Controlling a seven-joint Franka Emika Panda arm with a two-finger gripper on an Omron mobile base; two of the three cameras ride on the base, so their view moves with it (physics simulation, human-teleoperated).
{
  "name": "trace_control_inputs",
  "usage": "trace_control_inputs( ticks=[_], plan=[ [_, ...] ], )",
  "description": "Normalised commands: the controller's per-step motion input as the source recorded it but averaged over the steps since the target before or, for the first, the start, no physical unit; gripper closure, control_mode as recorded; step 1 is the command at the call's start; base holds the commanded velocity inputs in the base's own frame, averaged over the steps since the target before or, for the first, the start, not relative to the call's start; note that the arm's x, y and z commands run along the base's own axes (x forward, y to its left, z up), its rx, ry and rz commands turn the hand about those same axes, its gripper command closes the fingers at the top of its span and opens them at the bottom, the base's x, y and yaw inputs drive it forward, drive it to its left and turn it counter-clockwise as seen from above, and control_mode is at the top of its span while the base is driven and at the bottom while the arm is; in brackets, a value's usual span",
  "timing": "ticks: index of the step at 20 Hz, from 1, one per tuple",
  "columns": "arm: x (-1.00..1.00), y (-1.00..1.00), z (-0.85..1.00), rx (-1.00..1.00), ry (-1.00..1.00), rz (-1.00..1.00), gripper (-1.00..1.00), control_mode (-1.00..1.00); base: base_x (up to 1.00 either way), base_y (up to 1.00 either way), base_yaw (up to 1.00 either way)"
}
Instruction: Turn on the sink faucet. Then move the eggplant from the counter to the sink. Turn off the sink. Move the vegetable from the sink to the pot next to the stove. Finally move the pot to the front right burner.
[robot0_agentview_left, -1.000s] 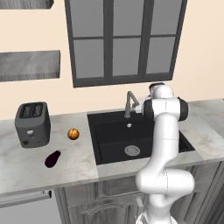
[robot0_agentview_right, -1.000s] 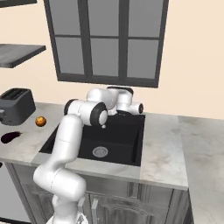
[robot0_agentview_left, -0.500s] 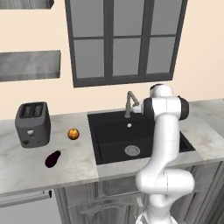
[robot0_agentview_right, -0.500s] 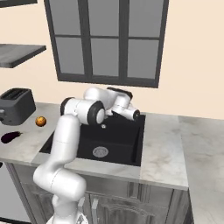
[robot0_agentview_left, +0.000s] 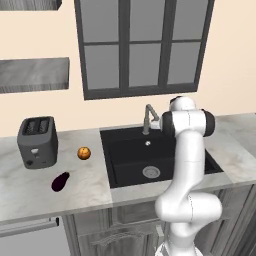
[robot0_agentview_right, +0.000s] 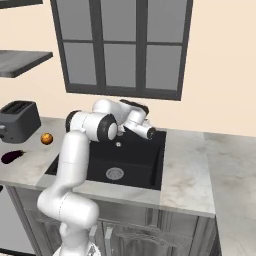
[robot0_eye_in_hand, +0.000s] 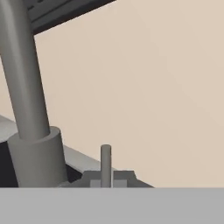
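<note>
STEP: first, turn on sink faucet (robot0_agentview_left: 148, 117) | GRIPPER (robot0_agentview_right: 151, 133): fingers together, holding nothing, at faucet base | HANDLE (robot0_eye_in_hand: 105, 165): upright, dead ahead of hand | EGGPLANT (robot0_agentview_left: 60, 181): on counter (robot0_agentview_left: 30, 190), 9 o'clock of sink (robot0_agentview_left: 131, 149) | NEXT: push handle sideways.

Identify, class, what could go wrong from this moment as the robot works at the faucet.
1. The shut end effector sits close beside the sink faucet; it might slip past the small handle or push the spout instead.
2. The eggplant lies far left on the counter, near the orange fruit, so the wrong item could get picked.
</note>
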Motion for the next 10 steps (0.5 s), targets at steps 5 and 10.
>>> trace_control_inputs(
  ticks=[5, 10],
  plan=[
    [0.02, -0.43, -0.15, 0.01, 0.05, 0.0, 1.0, -1.0, 0.0, 0.0, 0.0],
    [0.07, -0.48, -0.13, 0.04, 0.02, -0.01, 1.0, -1.0, 0.0, 0.0, 0.0]
  ],
)
